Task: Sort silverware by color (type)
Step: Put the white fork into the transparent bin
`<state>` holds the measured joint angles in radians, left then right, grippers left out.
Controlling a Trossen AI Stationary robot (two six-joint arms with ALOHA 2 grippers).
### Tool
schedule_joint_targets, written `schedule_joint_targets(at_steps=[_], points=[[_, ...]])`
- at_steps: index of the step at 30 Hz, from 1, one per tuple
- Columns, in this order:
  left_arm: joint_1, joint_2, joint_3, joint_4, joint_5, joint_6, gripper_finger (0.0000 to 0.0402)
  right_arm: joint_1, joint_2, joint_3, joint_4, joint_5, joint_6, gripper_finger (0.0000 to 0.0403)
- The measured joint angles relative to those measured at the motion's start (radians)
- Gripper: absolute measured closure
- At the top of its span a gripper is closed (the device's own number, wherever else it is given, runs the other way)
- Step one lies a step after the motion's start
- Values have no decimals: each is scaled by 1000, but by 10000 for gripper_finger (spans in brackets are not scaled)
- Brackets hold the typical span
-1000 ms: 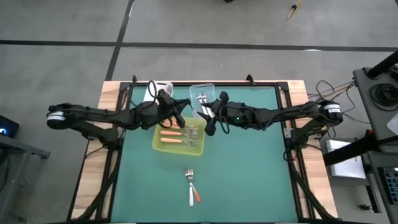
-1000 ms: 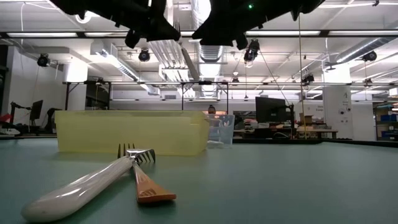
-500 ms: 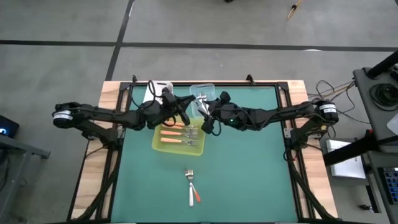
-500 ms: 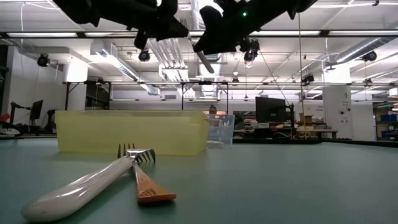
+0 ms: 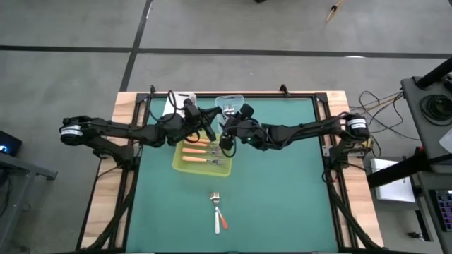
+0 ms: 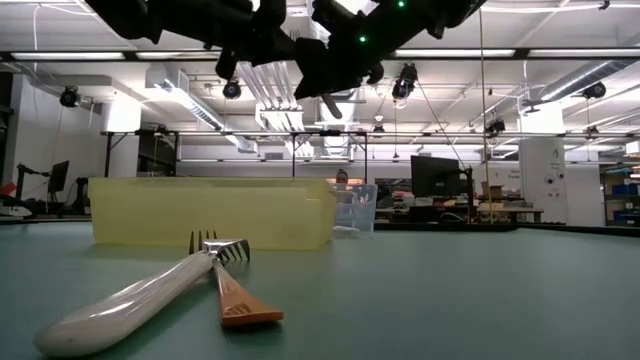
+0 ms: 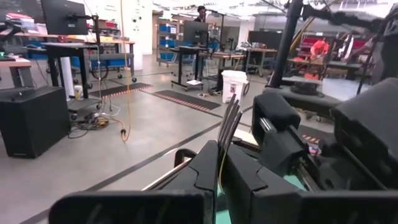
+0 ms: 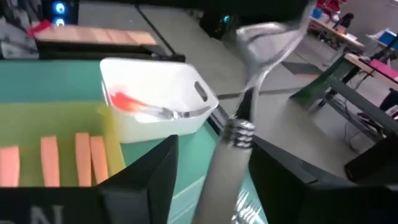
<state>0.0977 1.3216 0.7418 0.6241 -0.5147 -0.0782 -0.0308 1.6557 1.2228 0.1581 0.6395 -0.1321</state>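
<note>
White-handled fork (image 8: 249,99) clamped in left hand.

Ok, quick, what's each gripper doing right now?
Left gripper: shut on a fork, above the yellow tray.
Right gripper: open around the same fork's white handle, also over the tray.

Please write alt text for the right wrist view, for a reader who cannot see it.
The right tool is open around a white-handled fork, whose metal head points up. Beyond it, on the green table, a white tub holds one orange-handled utensil, and a yellow-green tray holds orange handles.
</note>
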Motion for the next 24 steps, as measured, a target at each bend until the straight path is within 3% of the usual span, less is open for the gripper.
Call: schedule_joint_targets(at_steps=[13, 20, 24], points=[[1, -11, -4, -19, -55, 50, 401, -1, 3, 13, -53, 55, 26, 352], [1, -11, -5, -28, -52, 45, 401, -1, 1, 17, -80, 40, 60, 356], [4, -11, -5, -27, -22, 43, 379, 0, 1, 52, -170, 14, 94, 356]])
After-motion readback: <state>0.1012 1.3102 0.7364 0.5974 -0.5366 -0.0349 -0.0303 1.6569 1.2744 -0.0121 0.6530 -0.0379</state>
